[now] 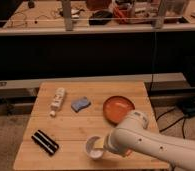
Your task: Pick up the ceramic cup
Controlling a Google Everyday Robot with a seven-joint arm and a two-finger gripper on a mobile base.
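Note:
The ceramic cup (94, 147), small, white and round with a pale inside, stands upright near the front edge of the wooden table (71, 127). My gripper (107, 145) is at the end of the white arm, above the cup's right rim and well clear of the table. The arm's bulk hides most of the gripper. The arm reaches in from the lower right.
An orange plate (117, 109) lies right of centre, just behind the arm. A blue sponge (80, 104) and a white bottle (57, 100) lie at the middle left. A black flat object (45, 142) lies at the front left. A cluttered bench stands behind.

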